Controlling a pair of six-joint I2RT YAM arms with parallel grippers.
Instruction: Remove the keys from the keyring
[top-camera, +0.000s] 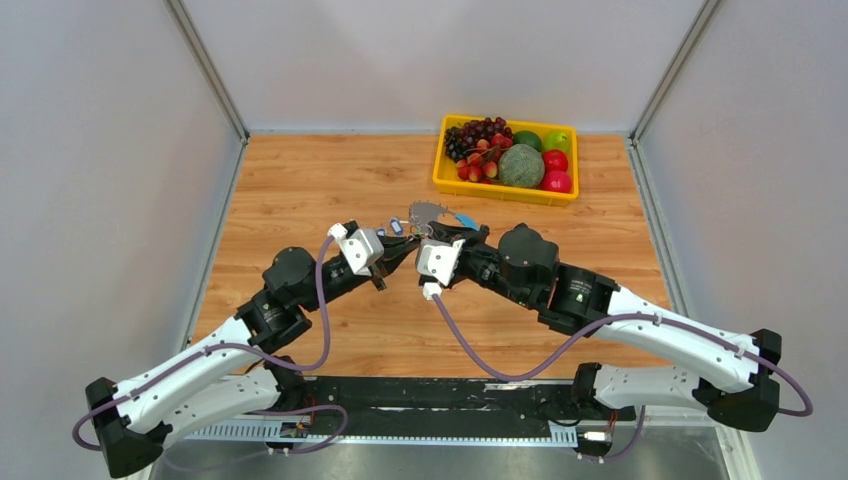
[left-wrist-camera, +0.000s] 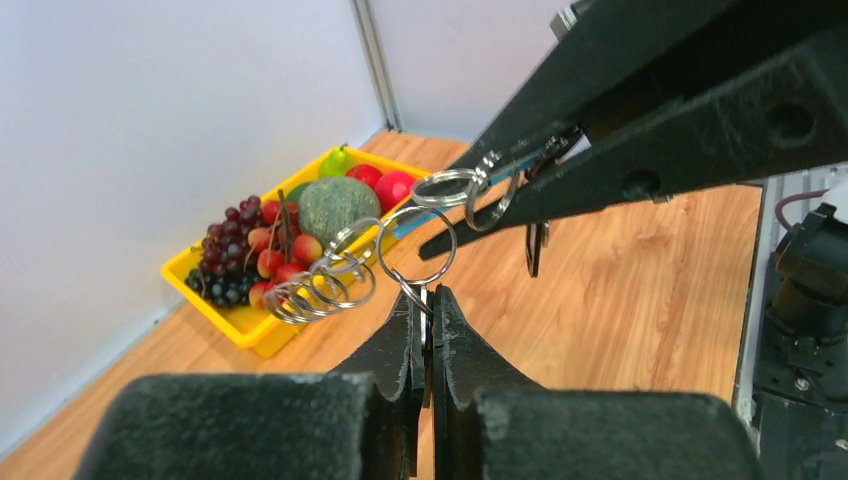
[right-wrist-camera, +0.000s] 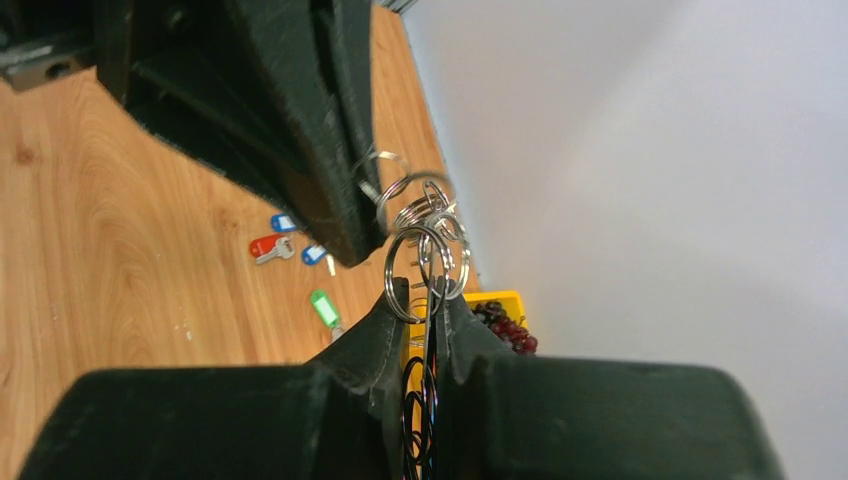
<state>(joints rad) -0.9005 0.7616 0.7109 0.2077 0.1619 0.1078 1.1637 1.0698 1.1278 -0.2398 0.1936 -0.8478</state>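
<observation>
Four tagged keys (right-wrist-camera: 266, 246) lie freed on the desk (right-wrist-camera: 100, 250), while my left jaws and right jaws are both clamped shut on the keyring (top-camera: 427, 211) held aloft between them, and I reckon more remain.

The right gripper (right-wrist-camera: 428, 300) pinches a cluster of silver rings (right-wrist-camera: 425, 240), and the left gripper (right-wrist-camera: 345, 225) reaches in from the upper left to clamp the same cluster. Four tagged keys (right-wrist-camera: 268, 246), two blue, one red and one green, lie loose on the table (right-wrist-camera: 120, 300).
</observation>
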